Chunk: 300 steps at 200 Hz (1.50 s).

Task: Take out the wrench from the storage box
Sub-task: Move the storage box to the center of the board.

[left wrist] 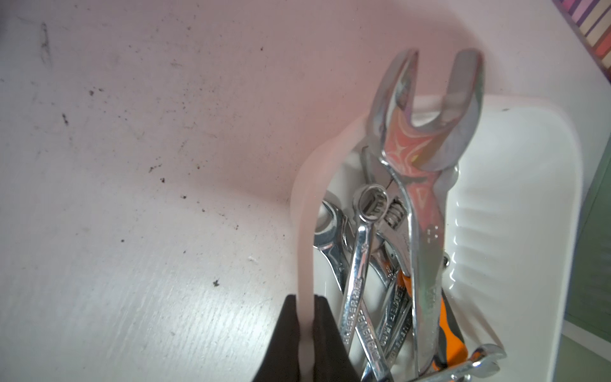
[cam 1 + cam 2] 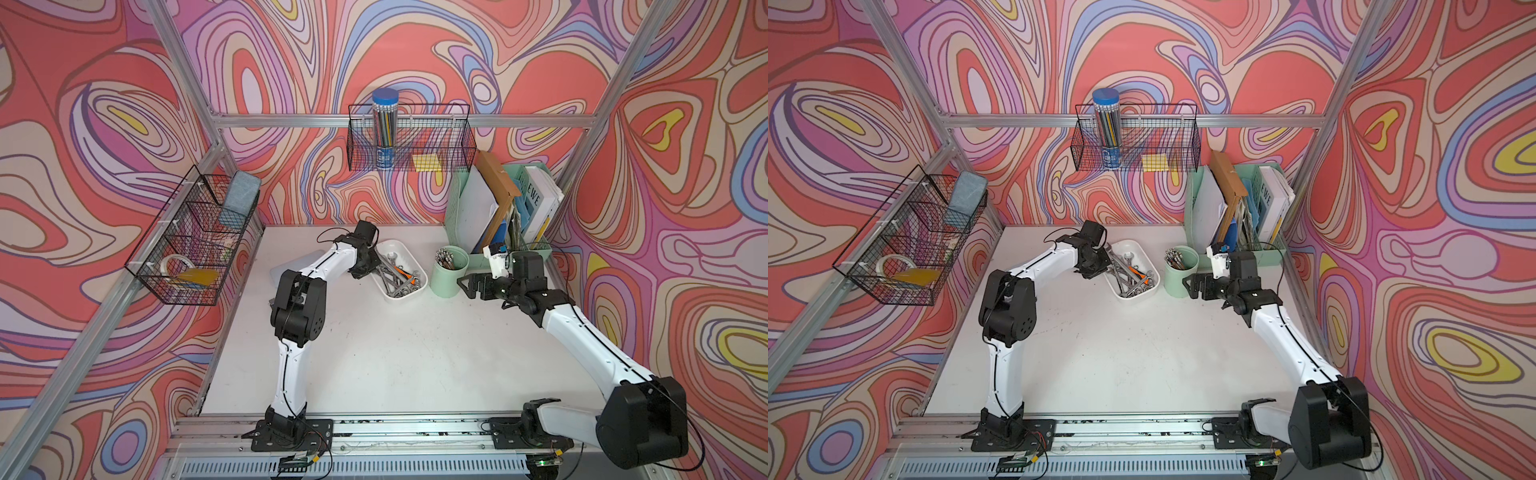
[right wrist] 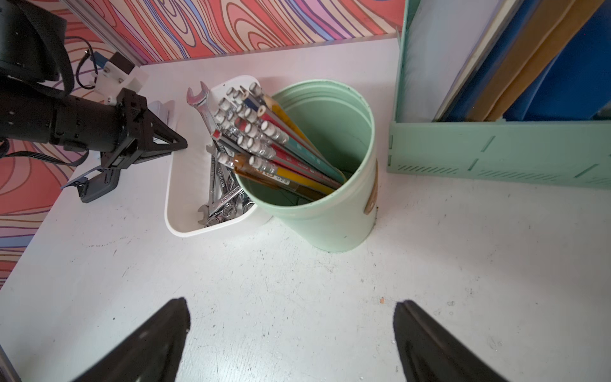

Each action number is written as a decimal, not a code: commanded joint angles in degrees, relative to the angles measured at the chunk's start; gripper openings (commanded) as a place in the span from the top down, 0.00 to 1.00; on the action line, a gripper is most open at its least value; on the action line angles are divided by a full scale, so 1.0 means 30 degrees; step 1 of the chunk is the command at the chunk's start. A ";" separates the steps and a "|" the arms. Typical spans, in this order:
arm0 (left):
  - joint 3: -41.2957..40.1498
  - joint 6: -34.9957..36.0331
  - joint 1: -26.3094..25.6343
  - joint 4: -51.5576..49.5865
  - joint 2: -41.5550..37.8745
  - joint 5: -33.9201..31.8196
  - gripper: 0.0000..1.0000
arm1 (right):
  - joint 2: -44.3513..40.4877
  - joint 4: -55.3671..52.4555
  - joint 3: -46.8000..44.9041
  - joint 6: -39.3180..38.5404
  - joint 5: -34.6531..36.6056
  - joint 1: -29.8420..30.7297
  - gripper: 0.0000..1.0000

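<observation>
Here, chrome wrench point(image 1: 426, 231) in shallow white storage box point(image 1: 545, 172), left fingers point(image 1: 325, 334) pinching its rim, right fingers point(image 3: 148, 347) spread.

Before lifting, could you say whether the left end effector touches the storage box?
Touching: left wrist view shows the left end effector pinching the storage box rim.

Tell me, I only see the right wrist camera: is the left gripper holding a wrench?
Observer: No. The left wrist view shows the left gripper shut on the rim of the storage box.
Operator: Anything orange inside?
Observer: Yes, an orange-handled tool lies partly under the big wrench.
Operator: What's on the back wall?
Observer: A wire basket holding a blue-capped pencil tube.
</observation>
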 commanded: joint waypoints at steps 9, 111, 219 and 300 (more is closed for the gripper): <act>-0.0410 0.3152 0.0031 -0.3083 -0.0246 -0.0394 1.00 | -0.0038 -0.0176 0.0497 -0.0100 -0.0180 0.0088 0.02; -0.4878 0.5963 -0.0683 -0.1692 -0.3502 0.0715 1.00 | -0.0702 -0.1075 0.0766 0.0096 -0.0268 0.0157 0.02; -1.0452 0.6201 -0.2897 -0.0250 -0.7595 0.1441 1.00 | -0.2400 -0.2489 -0.0447 0.2015 0.2657 0.4037 0.02; -1.2602 0.4849 -0.3788 0.0566 -0.8938 0.1832 1.00 | -0.1442 -0.3135 -0.0235 0.6051 0.7538 0.9935 0.04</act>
